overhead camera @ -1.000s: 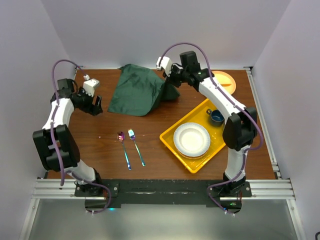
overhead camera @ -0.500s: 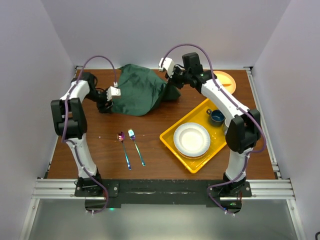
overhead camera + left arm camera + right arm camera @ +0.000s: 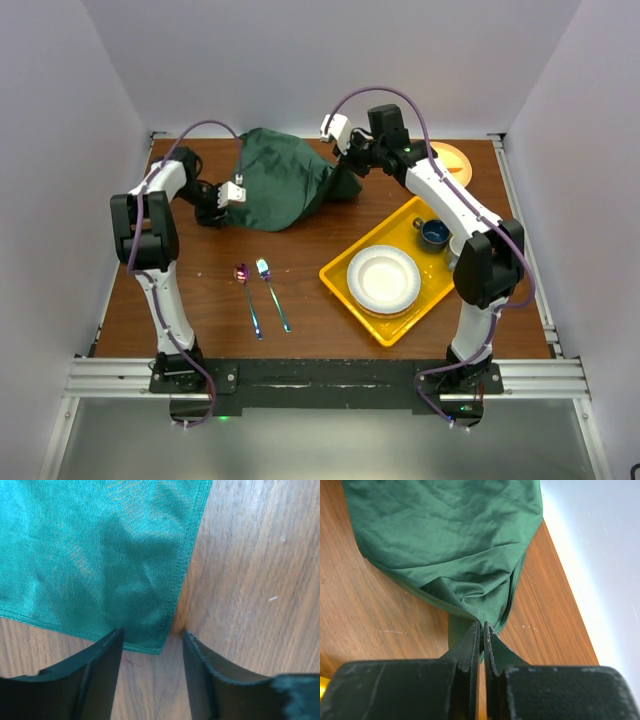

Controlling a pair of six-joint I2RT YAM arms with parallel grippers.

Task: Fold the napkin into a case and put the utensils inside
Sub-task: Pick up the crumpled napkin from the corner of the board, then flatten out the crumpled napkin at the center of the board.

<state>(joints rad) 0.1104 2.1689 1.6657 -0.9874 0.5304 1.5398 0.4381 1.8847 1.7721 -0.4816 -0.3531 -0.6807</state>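
The dark green napkin (image 3: 282,180) lies rumpled at the back of the table. My right gripper (image 3: 348,182) is shut on its right corner (image 3: 475,615) and holds it bunched up. My left gripper (image 3: 224,198) is open at the napkin's near left corner (image 3: 150,637), which lies flat on the wood between the two fingers. The iridescent spoon (image 3: 246,292) and fork (image 3: 271,290) lie side by side on the table in front of the napkin, apart from both grippers.
A yellow tray (image 3: 345,282) at the right holds a white plate (image 3: 384,279) and a blue cup (image 3: 434,233). An orange plate (image 3: 452,160) sits at the back right corner. The back wall is close behind the napkin.
My left arm has come down to the napkin's near left corner. My right gripper has stayed shut on the right corner.
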